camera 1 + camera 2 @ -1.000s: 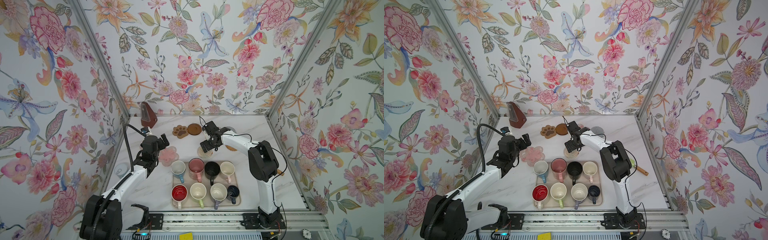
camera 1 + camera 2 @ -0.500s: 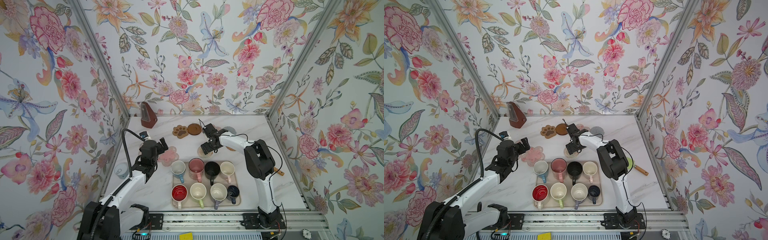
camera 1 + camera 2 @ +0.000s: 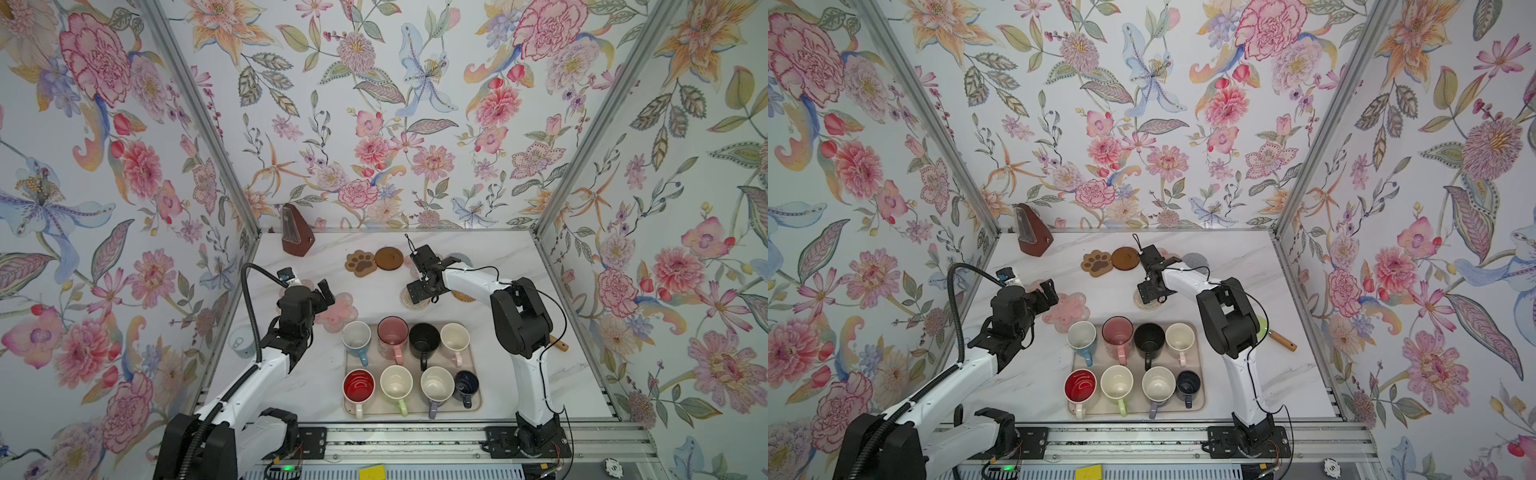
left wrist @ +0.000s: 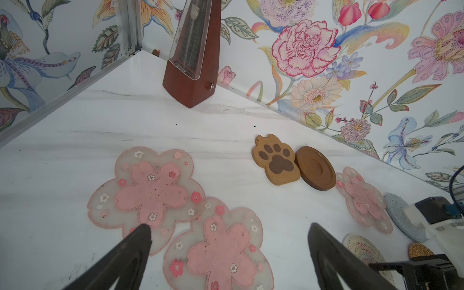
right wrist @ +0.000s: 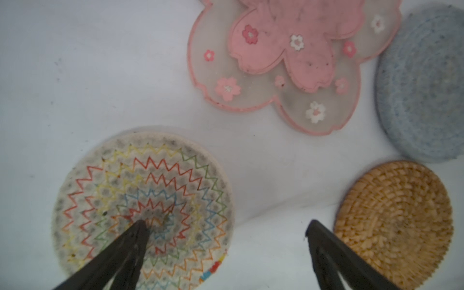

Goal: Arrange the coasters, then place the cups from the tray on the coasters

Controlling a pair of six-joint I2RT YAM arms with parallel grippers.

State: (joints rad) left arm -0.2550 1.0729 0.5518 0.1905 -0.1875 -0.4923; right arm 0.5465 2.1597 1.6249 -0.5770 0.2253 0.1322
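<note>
The beige tray (image 3: pixel 475 405) at the table's front holds several cups, among them a red-inside one (image 3: pixel 358 384) and a black one (image 3: pixel 424 338). My left gripper (image 4: pixel 229 226) hangs open over two overlapping pink flower coasters (image 4: pixel 150 190). My right gripper (image 5: pixel 226 222) is open and low. One finger is over the white woven coaster (image 5: pixel 155 180), the other beside the tan woven coaster (image 5: pixel 394 216). A third pink flower coaster (image 5: pixel 288 62) and the grey-blue coaster (image 5: pixel 421 82) lie just beyond. The brown paw coaster (image 3: pixel 360 262) and dark brown disc coaster (image 3: pixel 389 258) sit further back.
A brown metronome (image 3: pixel 296 230) stands in the back left corner. A small white can (image 3: pixel 240 341) sits by the left wall. A wooden-handled tool (image 3: pixel 1281 341) lies behind the right arm. Flowered walls close in three sides.
Both grippers stay open. The left arm has shifted slightly over the pink flower coasters. The right gripper has edged a little right and back, and the white woven coaster has slid with it.
</note>
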